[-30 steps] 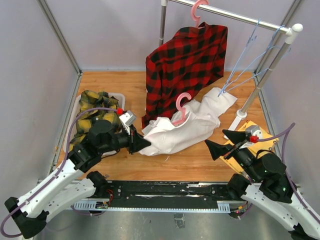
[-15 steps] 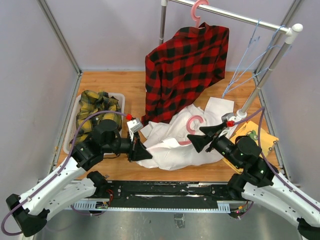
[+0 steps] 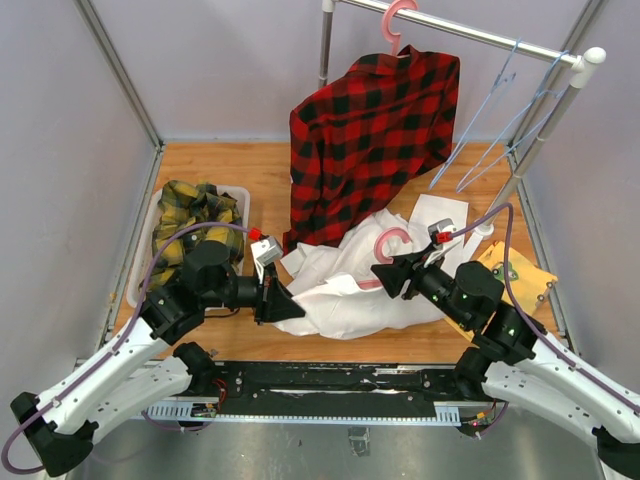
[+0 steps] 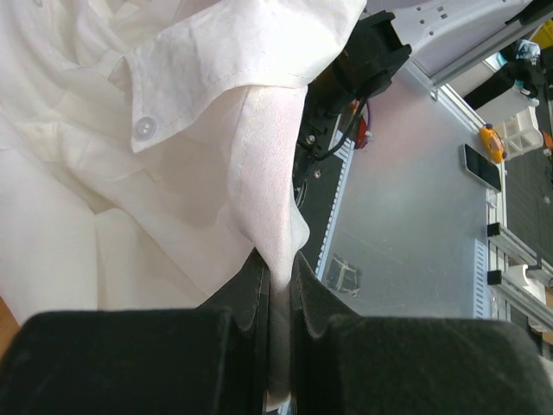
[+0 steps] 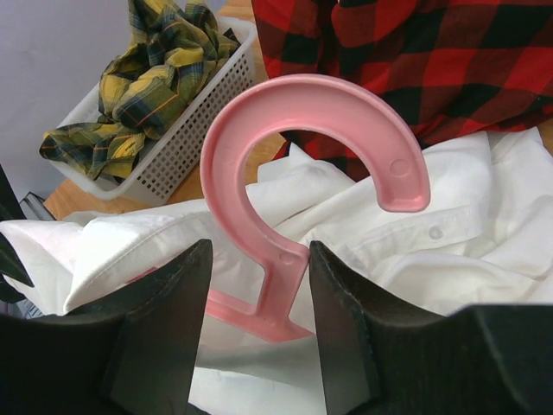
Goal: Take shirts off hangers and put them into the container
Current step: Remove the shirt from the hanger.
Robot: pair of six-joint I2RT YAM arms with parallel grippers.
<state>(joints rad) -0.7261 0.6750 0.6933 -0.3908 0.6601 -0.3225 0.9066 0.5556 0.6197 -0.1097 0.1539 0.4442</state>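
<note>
Nearest the arms' bases, the left gripper (image 3: 292, 305) is pinched tight on a fold of the white shirt (image 3: 345, 290), and its wrist view shows the cloth squeezed between the two fingers (image 4: 246, 298) with a button just above. The rest of that shirt lies crumpled on the wooden table (image 3: 220, 165), between the two grippers. From the other side, the right gripper (image 5: 259, 268) has its jaws part-way apart, one on each side of the neck of the pink hanger (image 5: 294, 147) that sticks up out of the white shirt, hook uppermost. The fingers (image 5: 164, 320) lie very close against the neck, but they do not grip it yet. Just beside the right arm a yellow board (image 3: 520, 275) lies flat on the table. Further back on the left stands the container (image 3: 243, 195), a white perforated basket with the yellow-and-green plaid shirt (image 3: 195, 220) bundled inside it. Farthest away (up at the rail (image 3: 480, 35)) the red-and-black plaid shirt (image 3: 370, 140) hangs on a second pink hanger (image 3: 397, 20), its lower edge reaching down to the white shirt, and the light-blue hangers (image 3: 508, 72) dangle bare near the rail's right end.
</note>
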